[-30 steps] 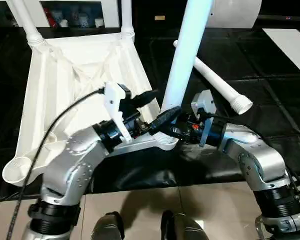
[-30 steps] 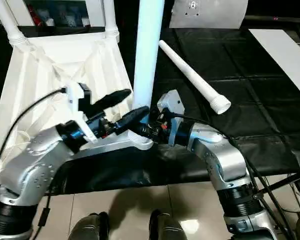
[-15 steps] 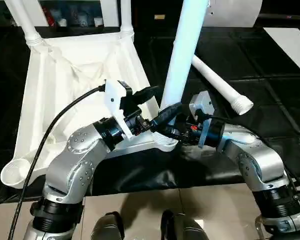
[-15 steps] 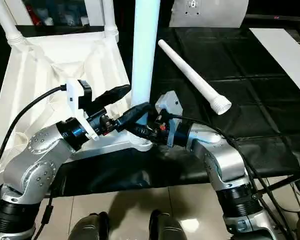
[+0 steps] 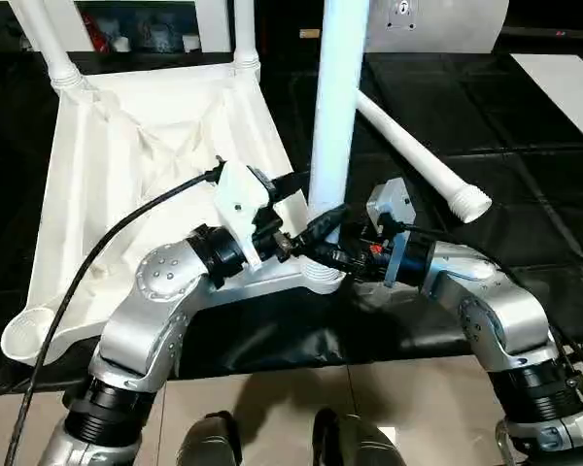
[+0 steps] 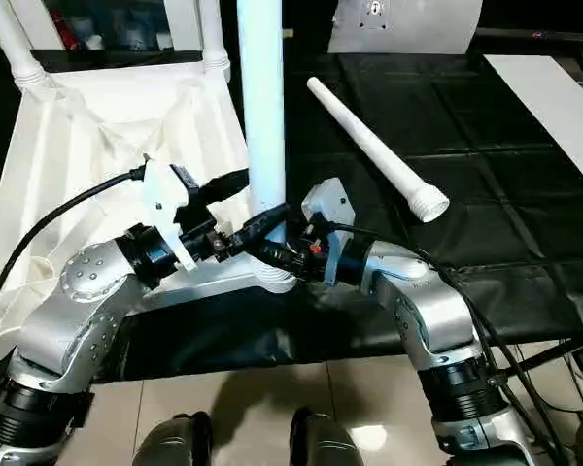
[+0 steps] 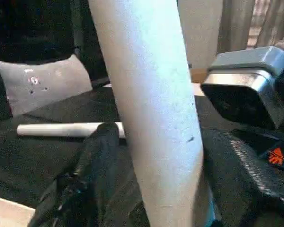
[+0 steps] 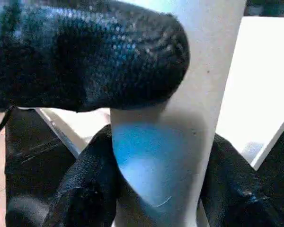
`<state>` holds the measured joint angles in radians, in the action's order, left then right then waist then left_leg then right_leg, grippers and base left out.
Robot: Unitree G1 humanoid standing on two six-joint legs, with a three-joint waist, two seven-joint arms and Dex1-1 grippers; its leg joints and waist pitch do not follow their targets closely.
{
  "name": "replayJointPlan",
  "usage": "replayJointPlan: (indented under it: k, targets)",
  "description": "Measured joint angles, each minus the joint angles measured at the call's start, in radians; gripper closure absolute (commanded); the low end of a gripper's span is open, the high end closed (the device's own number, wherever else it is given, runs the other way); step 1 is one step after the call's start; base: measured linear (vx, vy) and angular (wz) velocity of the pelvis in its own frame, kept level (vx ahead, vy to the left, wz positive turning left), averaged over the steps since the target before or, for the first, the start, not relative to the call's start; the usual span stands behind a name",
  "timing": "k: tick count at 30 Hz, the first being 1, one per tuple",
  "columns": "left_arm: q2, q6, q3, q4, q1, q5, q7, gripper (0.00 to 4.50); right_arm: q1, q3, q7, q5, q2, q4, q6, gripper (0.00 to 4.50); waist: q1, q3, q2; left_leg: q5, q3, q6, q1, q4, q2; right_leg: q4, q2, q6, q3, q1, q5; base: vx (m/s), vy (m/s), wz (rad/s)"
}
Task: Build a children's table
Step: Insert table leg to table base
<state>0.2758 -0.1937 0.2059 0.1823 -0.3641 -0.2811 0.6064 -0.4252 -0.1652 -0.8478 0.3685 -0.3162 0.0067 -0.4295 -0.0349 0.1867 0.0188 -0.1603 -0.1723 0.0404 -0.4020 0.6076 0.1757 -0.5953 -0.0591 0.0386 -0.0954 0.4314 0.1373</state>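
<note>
The children's table top (image 5: 126, 165) lies upside down on the black worktable, ribs up. Two legs (image 5: 49, 39) stand in its far sockets. A third white leg (image 5: 335, 87) stands upright in the near right socket (image 5: 321, 277). My left gripper (image 5: 321, 194) is shut on this leg just above the socket, one finger (image 7: 99, 156) against its side. My right gripper (image 5: 323, 254) is shut on the same leg lower down, from the other side, with its fingers (image 8: 90, 189) on both flanks. A loose leg (image 5: 418, 155) lies on the black cover to the right.
The near left corner socket (image 5: 29, 335) of the table top is empty and sits close to the worktable's front edge (image 5: 272, 354). A white panel (image 5: 447, 24) stands at the back and a white board (image 5: 564, 87) lies far right. A black cable (image 5: 107, 252) runs along my left arm.
The upright leg has swung from leaning right to standing vertical. My left gripper's fingers have narrowed around it. The right gripper has stayed at the leg's base.
</note>
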Motion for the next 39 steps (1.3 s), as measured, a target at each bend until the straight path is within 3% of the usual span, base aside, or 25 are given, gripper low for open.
replayJointPlan:
  k: [2,6,12,39]
  targets:
    - [-0.013,-0.006,-0.002,-0.002,0.000,-0.008,0.000,1.86,0.000,0.001,0.000,-0.002,0.000,0.000,0.001,2.57,0.000,0.000,0.000,0.000,0.000,0.000,0.000,0.000,0.000,0.000,0.000,0.000,0.000,0.000,0.000,0.000,0.000,0.00]
    - [-0.085,-0.106,-0.052,0.007,0.004,-0.128,-0.016,2.19,0.000,-0.003,-0.004,-0.005,0.001,0.000,0.005,2.57,-0.002,0.000,0.000,0.000,0.000,0.000,0.000,0.000,0.000,0.000,0.000,0.001,0.000,0.000,0.000,0.000,0.000,0.00]
    - [-0.109,-0.163,-0.082,0.021,0.004,-0.215,-0.032,2.56,0.000,-0.003,-0.006,-0.005,0.000,0.000,0.006,2.57,0.000,0.000,0.000,0.000,0.000,0.000,0.000,0.000,0.000,0.000,0.000,0.001,0.000,0.000,0.000,0.000,0.000,0.00]
    - [-0.099,-0.229,-0.112,0.041,-0.028,-0.225,-0.046,2.58,-0.024,0.003,0.000,-0.008,0.018,0.019,0.019,2.57,0.000,0.000,0.000,0.000,0.000,0.000,0.000,0.000,0.000,0.000,0.000,0.000,0.000,0.000,0.000,0.000,0.000,0.00]
